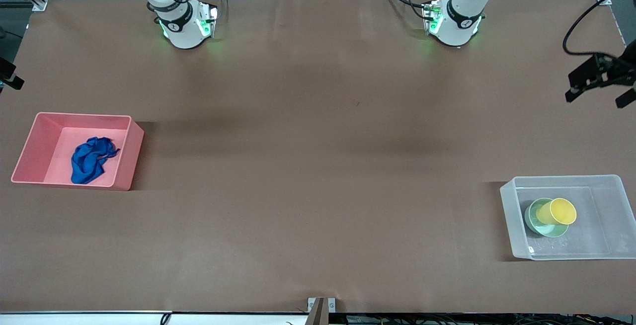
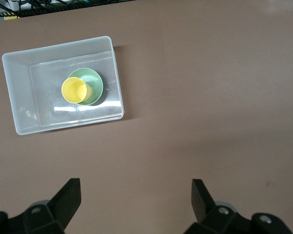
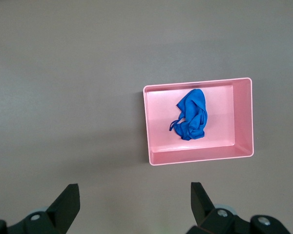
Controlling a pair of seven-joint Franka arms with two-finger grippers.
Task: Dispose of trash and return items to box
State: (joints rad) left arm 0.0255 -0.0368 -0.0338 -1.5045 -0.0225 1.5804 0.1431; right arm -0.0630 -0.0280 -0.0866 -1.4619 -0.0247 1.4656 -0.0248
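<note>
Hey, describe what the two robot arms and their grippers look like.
Both arms are glossy white with black joint bands, green lights glowing at their bases and black cables trailing off. The left arm's base also carries a small red button. The left gripper and right gripper each have two black, wedge-shaped fingers.

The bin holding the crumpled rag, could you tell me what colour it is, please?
Pink; the bin shows best in the right wrist view, with the blue rag inside.

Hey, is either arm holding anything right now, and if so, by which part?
Nothing is held. The left pincer and the right pincer are both open and empty, high over bare table.
</note>
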